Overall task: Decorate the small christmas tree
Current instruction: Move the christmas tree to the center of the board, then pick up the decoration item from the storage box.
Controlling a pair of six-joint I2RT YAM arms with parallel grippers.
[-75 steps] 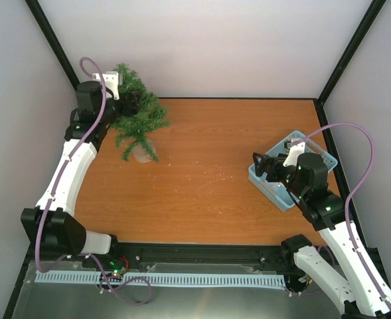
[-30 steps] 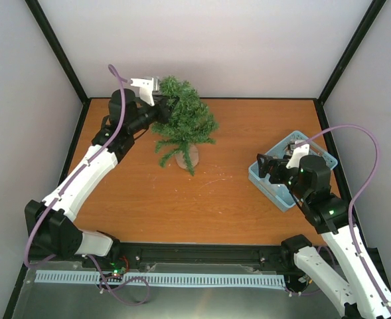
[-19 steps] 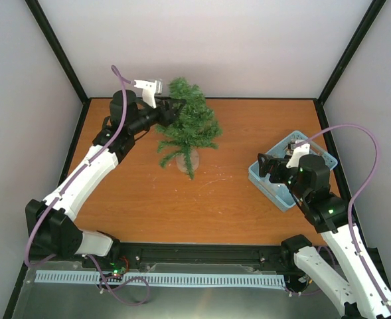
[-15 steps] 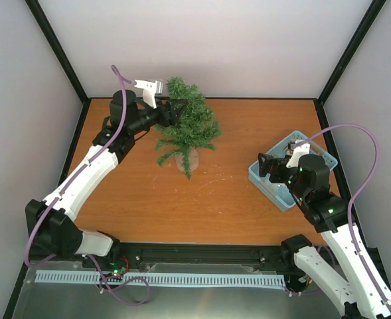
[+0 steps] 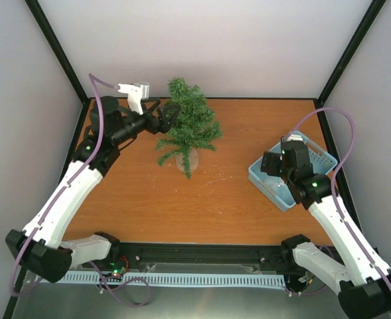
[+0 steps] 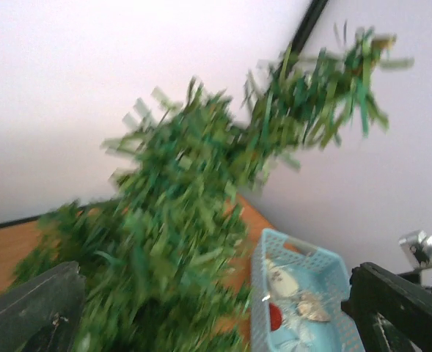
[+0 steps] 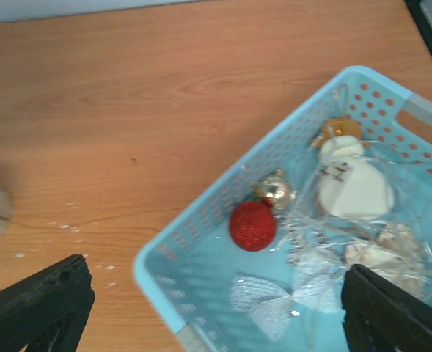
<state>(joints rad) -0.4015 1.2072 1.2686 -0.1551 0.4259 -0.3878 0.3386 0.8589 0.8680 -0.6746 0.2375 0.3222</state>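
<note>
The small christmas tree (image 5: 190, 123) stands upright on its pale base (image 5: 187, 160) at the back middle of the table. My left gripper (image 5: 166, 115) is open at the tree's upper left side, its jaws spread around the outer branches. In the left wrist view the blurred tree (image 6: 179, 242) fills the space ahead of the open gripper (image 6: 216, 319). My right gripper (image 5: 270, 163) is open and empty above the near left corner of the blue basket (image 5: 312, 151). The right wrist view shows the open gripper (image 7: 216, 312) above the basket (image 7: 201, 220), which holds ornaments.
The basket holds a red glitter ball (image 7: 252, 225), a shiny gold bauble (image 7: 276, 191), a white figure ornament (image 7: 351, 187) and silver bows (image 7: 271, 304). The basket also shows in the left wrist view (image 6: 274, 257). White walls and black posts enclose the table.
My left arm carried the tree from the far left corner to the back middle, then opened its jaws and drew back left. My right arm shifted over the basket.
</note>
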